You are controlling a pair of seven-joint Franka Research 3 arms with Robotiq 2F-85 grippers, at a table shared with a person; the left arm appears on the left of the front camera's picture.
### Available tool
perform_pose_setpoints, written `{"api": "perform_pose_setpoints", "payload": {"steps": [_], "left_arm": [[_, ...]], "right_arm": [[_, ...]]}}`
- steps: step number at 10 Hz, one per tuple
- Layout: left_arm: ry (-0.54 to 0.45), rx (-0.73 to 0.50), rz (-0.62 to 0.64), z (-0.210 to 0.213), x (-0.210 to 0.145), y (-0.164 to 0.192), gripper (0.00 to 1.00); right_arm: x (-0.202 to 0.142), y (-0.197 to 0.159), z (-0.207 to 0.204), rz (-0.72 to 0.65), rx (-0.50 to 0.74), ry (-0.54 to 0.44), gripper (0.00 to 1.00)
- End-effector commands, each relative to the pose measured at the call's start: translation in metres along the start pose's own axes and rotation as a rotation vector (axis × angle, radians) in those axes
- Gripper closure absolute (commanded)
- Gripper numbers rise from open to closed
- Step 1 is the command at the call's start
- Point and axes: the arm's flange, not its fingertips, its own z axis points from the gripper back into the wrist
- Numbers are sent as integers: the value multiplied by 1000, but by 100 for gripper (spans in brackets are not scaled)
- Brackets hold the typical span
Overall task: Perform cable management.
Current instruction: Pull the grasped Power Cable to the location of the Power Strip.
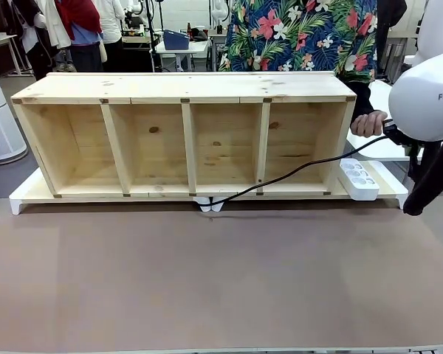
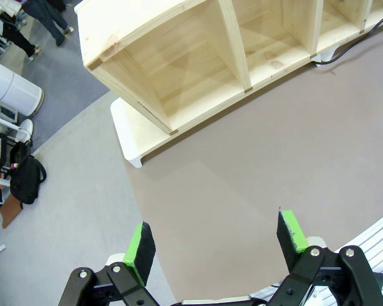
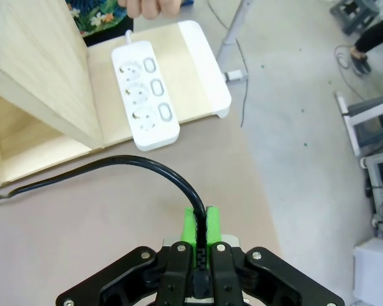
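your right gripper (image 3: 201, 224) is clamped narrow on the cable (image 3: 134, 163), the black cord pinched flat between the green pads close to one end. your left gripper (image 2: 217, 245) hangs with its jaws wide and nothing in them, above the brown table (image 2: 255, 166) off the left end of the wooden shelf (image 1: 184, 88).

the step in hand looks like drawing the cord out and routing it along the shelf. to do it well, pull along the cord's own line, not across it. the loop rising from the pads bends sharply, so ease the tension in slowly and let that bend open out. watch the power strip (image 3: 143, 95) just beside the shelf's right end, and the person's hand (image 1: 369, 124) beyond it; give both room.

in the front view the cable's long axis slants from the held end, high at the robot's right, down and leftward across the mouth of the rightmost compartment. it reaches a small white fitting (image 1: 210, 205) at the shelf's bottom front edge, near the middle. whether it is fixed there, i can't tell.
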Motion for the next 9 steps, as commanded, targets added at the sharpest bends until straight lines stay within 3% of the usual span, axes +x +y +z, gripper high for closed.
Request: {"api": "perform_pose_setpoints", "payload": {"steps": [1,9], "left_arm": [[-3,2,4,0,0,1,0],[-3,2,4,0,0,1,0]], "right_arm": [[24,-2,-14,38,24,-6,93],[69,25,-64,61,107,36,93]]}}
